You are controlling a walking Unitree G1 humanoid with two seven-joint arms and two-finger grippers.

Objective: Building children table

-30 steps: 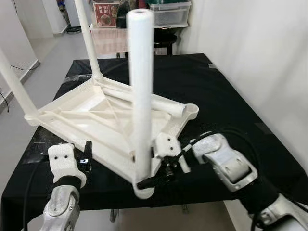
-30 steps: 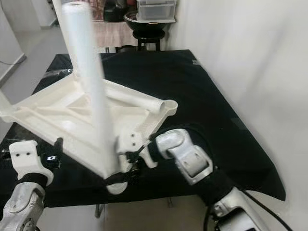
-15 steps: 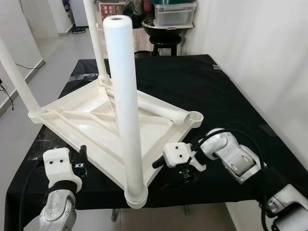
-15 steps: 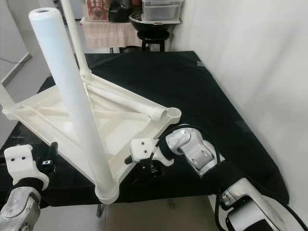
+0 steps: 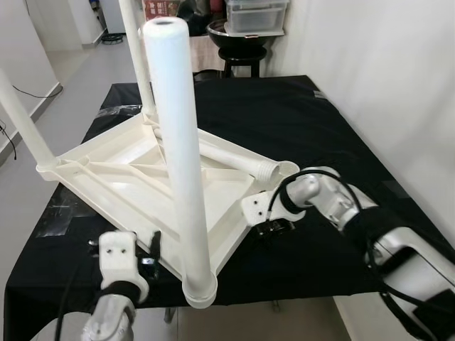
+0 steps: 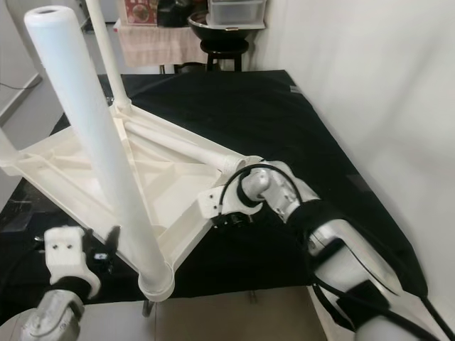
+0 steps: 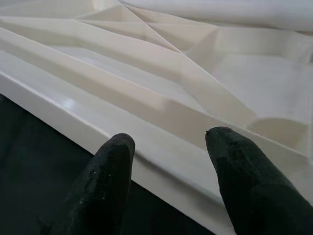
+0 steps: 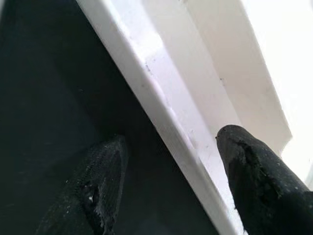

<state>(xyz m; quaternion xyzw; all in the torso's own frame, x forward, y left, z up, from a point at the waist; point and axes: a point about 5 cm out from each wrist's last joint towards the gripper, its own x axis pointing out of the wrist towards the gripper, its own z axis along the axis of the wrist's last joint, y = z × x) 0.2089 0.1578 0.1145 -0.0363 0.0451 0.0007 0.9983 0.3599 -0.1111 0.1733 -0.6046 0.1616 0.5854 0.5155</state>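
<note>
The white plastic table top lies upside down on the black-covered table. A thick white leg stands upright in its near corner socket, and two more legs rise at the far and left corners. A loose leg lies across the underside, its end by the empty right corner socket. My right gripper is open, its fingers straddling the top's right rim. At the front edge my left gripper is open, close to the rim but not gripping it.
A white wall runs along the right side. A black stool with a clear storage bin on it stands beyond the table's far end. Grey floor lies to the left. The table's front edge is just below my arms.
My right gripper has left the base of the near leg and moved along the rim toward the right corner. The left arm has shifted right along the front edge. The near leg stands unheld.
</note>
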